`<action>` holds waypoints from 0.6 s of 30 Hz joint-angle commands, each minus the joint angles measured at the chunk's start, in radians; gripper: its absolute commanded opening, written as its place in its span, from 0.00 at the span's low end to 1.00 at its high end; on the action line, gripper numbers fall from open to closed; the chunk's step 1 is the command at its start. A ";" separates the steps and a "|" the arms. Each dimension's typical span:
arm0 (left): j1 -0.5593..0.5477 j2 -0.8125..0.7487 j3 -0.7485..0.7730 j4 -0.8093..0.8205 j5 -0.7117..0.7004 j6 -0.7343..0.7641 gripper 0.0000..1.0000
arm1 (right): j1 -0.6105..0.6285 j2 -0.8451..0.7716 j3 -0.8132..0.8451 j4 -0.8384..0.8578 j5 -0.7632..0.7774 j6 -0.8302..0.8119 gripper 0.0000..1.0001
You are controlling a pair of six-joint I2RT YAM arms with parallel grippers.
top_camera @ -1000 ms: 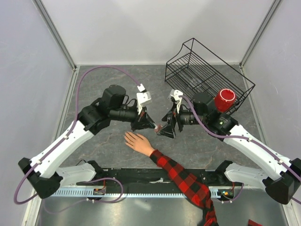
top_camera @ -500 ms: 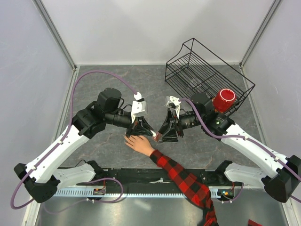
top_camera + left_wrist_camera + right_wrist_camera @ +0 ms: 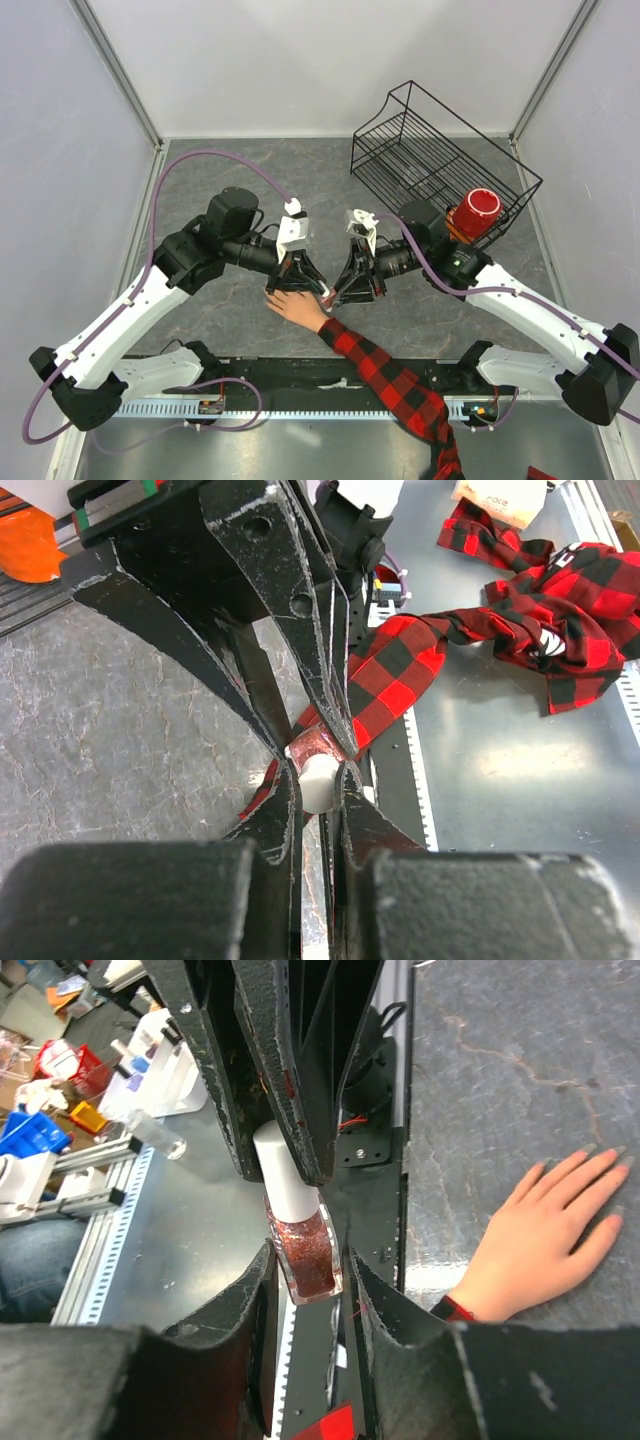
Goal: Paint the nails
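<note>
A pale hand lies flat on the grey table with its fingers spread, on an arm in a red-and-black plaid sleeve. Its nails show as tiny greyish tips in the right wrist view. Both grippers meet just above the wrist. My left gripper is shut on the white cap of a small dark red bottle. My right gripper faces it, jaws closed against the bottle's glass body. The white cap sticks out beyond it into the left fingers.
A black wire basket stands tilted at the back right, with a red cup at its near corner behind my right arm. More plaid cloth lies on the metal bench beyond the table's near edge.
My right gripper has moved toward the table's near edge and gone from wide open to closed around the bottle's body. My left gripper, with the cap, moved slightly toward the table's near edge early on.
</note>
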 commanded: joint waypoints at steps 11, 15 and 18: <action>0.000 -0.059 -0.003 0.222 -0.331 -0.378 0.64 | 0.029 -0.158 -0.055 0.149 0.299 0.006 0.00; 0.000 -0.057 0.005 0.205 -0.346 -0.419 0.64 | 0.029 -0.161 -0.055 0.147 0.318 0.002 0.00; 0.000 -0.046 0.005 0.212 -0.317 -0.430 0.64 | 0.029 -0.163 -0.050 0.144 0.324 0.003 0.00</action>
